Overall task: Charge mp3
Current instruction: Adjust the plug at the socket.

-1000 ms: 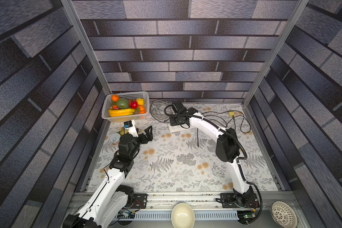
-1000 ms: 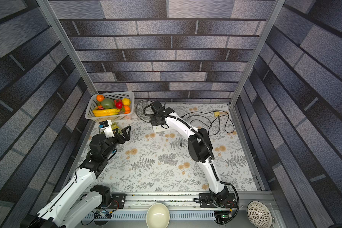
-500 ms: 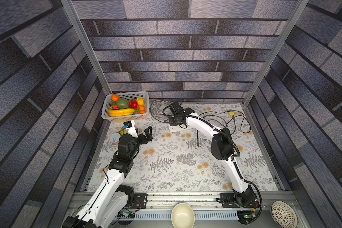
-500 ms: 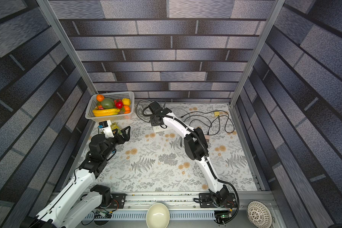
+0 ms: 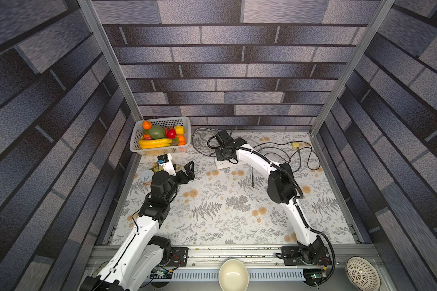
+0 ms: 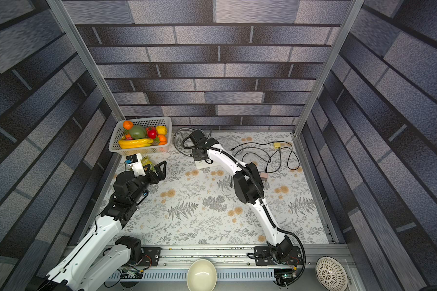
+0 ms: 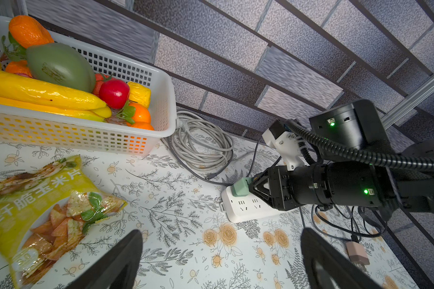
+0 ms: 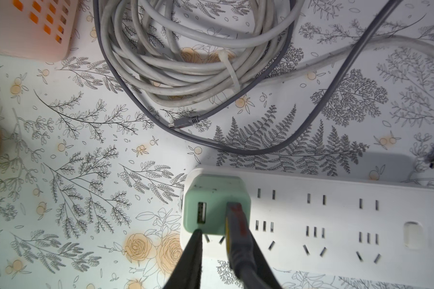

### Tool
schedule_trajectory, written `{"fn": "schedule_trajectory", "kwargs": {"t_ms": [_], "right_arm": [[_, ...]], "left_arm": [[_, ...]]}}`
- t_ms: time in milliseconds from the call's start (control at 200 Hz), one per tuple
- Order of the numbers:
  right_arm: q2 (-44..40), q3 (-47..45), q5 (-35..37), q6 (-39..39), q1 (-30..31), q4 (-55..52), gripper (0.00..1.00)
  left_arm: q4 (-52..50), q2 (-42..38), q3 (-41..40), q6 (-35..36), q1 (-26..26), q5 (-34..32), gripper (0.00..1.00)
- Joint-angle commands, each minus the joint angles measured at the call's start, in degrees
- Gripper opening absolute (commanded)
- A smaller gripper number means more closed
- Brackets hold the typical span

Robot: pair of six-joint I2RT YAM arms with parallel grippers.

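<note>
The small pink mp3 player [image 6: 263, 175], lying at about 3 o'clock from the power strip [image 6: 201, 165], looked light and apt to skid, so the stiff USB plug [image 8: 236, 225] seemed the place to hold, with the right gripper [image 8: 222, 240] set narrowly about it, grip uncertain, and the left gripper [image 5: 191, 171] wide open, empty.

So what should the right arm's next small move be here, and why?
Probably close the right gripper on the grey USB plug and press it straight into the green adapter. The plug's tip meets the adapter's face beside an empty port, a gap shows beside one of the jaws, and the adapter sits in the power strip. Whether the plug is seated, I cannot tell.
</note>
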Motion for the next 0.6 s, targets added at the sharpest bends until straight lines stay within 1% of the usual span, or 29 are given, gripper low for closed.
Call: {"fn": "schedule_trajectory", "kwargs": {"t_ms": [0,160,376,596], "right_arm": [[1.90,2.42,0.42,-0.47,-0.35,0.04,0.27],[2.53,3.06,0.56,-0.46,-0.44,0.37,0.27],[2.09,3.01,1.07,0.08,-0.41,1.56,0.31],[1.54,3.07,1.72,0.47,-0.46,2.47,0.32]], "left_arm": [[-0.04,-0.41,0.32,0.30,0.32,0.34,1.00],[-0.13,-0.63,0.27,0.44,0.33,0.21,1.00],[-0.22,-0.67,0.27,0.52,0.32,0.38,1.00],[0.09,-0.52,0.08,0.70,0.43,0.49,1.00]]}}
